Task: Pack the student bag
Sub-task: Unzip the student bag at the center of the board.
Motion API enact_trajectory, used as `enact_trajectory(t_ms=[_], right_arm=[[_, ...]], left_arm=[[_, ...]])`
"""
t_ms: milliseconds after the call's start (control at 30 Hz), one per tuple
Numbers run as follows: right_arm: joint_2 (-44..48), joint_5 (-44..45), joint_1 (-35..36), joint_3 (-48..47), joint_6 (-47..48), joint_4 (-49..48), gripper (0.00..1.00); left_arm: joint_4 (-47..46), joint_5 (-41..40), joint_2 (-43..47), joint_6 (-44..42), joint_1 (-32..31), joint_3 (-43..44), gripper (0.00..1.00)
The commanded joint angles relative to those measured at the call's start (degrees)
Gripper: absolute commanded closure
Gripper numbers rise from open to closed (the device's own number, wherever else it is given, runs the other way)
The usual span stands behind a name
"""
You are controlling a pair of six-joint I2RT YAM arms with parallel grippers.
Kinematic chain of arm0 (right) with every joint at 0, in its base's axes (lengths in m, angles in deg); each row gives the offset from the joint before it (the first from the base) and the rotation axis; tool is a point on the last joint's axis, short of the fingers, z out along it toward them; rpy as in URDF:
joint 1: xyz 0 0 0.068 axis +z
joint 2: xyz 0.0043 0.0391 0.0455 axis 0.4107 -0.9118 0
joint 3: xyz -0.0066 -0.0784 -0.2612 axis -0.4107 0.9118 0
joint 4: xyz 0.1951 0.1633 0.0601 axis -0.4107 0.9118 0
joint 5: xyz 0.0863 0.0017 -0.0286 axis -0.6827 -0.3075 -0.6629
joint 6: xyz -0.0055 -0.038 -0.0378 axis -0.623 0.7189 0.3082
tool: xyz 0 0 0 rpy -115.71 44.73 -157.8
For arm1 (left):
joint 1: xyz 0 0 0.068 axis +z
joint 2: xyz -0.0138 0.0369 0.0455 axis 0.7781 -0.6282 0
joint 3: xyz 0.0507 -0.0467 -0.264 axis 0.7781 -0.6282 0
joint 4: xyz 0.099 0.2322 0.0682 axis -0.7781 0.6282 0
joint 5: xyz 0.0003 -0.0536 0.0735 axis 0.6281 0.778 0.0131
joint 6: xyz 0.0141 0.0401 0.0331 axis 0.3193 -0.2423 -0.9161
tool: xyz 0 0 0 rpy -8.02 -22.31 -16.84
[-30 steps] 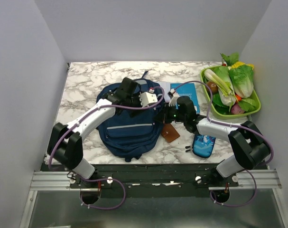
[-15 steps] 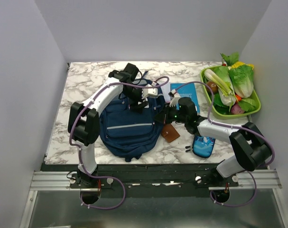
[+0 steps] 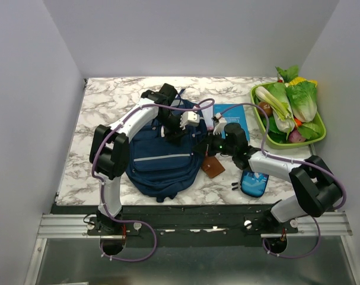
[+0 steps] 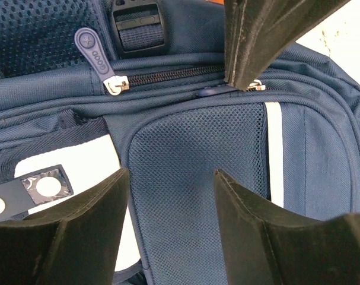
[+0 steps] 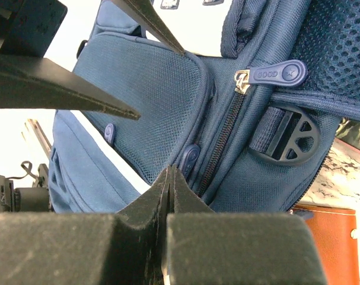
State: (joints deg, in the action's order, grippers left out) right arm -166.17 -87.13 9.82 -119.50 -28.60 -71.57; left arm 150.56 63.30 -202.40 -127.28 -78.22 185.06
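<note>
The student bag (image 3: 161, 157), a navy backpack, lies flat in the middle of the table. My left gripper (image 3: 178, 130) hangs over its upper part. In the left wrist view that gripper (image 4: 171, 175) is open over the mesh pocket (image 4: 197, 178), holding nothing. My right gripper (image 3: 204, 141) is at the bag's right edge. In the right wrist view it (image 5: 169, 172) is shut, its tips against the pocket seam beside a small zipper pull (image 5: 190, 159). A larger zipper pull (image 5: 277, 73) lies free above the main zipper.
A green tray (image 3: 319, 138) of vegetables stands at the back right. A blue book (image 3: 234, 114) lies behind the right gripper. A brown leather case (image 3: 213, 167) and a blue pencil case (image 3: 254, 181) lie right of the bag.
My left arm has swung round to the back of the bag, and its gripper now points down over the upper pocket. My right gripper has closed further at the bag's right edge.
</note>
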Motion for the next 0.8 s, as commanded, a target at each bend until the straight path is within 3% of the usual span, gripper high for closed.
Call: enact_trajectory(t_ms=[0,267,400,467,533,633,767], right_arm=[[1.3,0.9,0.3,1.2,-0.1,-0.8,0.94],[4.9,2.5,0.3,5.1,-0.1,0.0,0.99],[6.0,3.3,0.4,5.4,-0.1,0.8,0.99],[5.8,3.7,0.3,4.3,-0.4,1.5,0.87],[4.9,3.9,0.3,2.3,-1.4,2.5,0.66],[3.2,3.0,0.3,0.3,-2.9,1.5,0.56],[0.6,0.7,0.4,-1.7,-4.8,-0.7,0.53]], left_arm=[[-1.7,2.6,-1.7,0.2,-1.1,0.9,0.37],[-5.6,0.8,-1.0,0.6,-1.2,-2.8,0.48],[-4.8,0.9,-1.4,0.5,-1.4,-2.3,0.63],[-3.8,1.1,-1.5,-0.2,-1.6,-2.3,0.75],[-2.9,1.4,-1.6,-0.8,-2.0,-1.9,0.90],[-1.0,1.4,-1.8,-1.8,-2.1,-1.1,1.00],[1.5,1.5,-1.3,-2.5,-2.1,-0.2,1.00]])
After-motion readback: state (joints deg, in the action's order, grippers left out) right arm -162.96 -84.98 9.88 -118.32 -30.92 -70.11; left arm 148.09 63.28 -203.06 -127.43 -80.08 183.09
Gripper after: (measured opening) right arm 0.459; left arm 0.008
